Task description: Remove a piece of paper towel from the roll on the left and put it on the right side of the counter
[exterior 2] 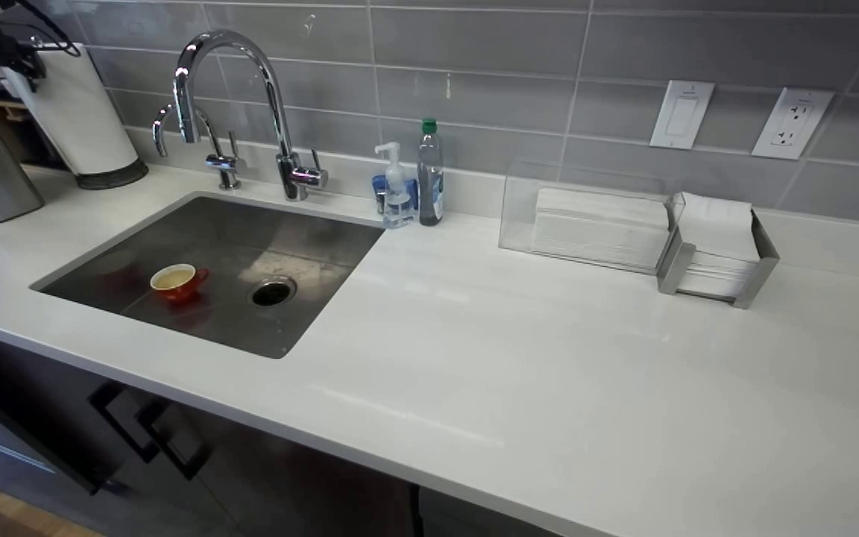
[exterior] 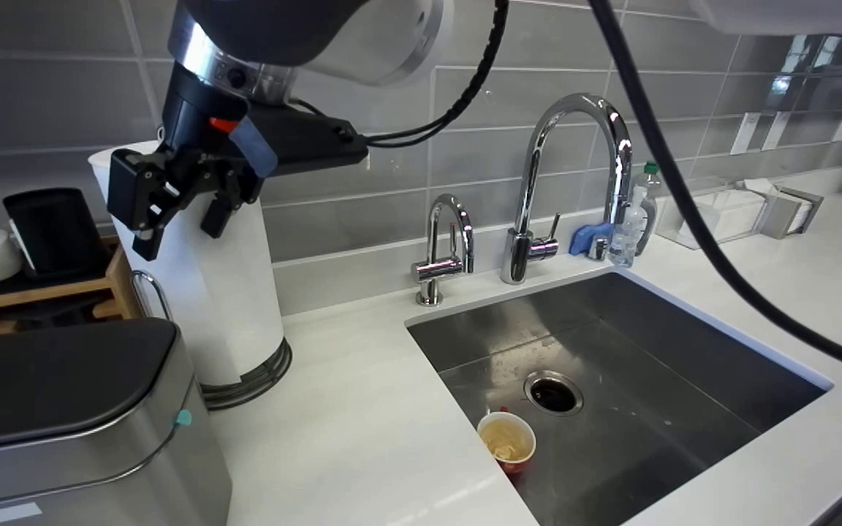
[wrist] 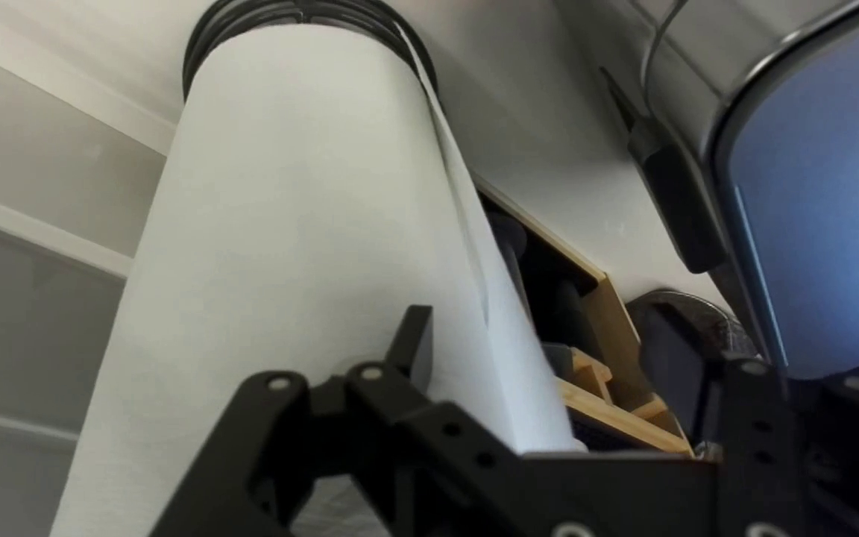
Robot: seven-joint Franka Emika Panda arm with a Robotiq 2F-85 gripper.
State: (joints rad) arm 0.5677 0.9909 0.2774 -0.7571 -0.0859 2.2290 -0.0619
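Observation:
The roll is a tall white cylinder on a dark wire base at the left of the white counter. It also shows in an exterior view and in the wrist view. The piece of paper towel is still on the roll; its free edge stands slightly off the roll's side in the wrist view. My gripper is open at the upper part of the roll. In the wrist view the gripper has one finger in front of the roll and one beyond the loose edge, with nothing clamped.
A steel bin and a wooden rack stand close beside the roll. The sink holds a red cup. Two faucets, a soap bottle and napkin holders stand along the tiled wall.

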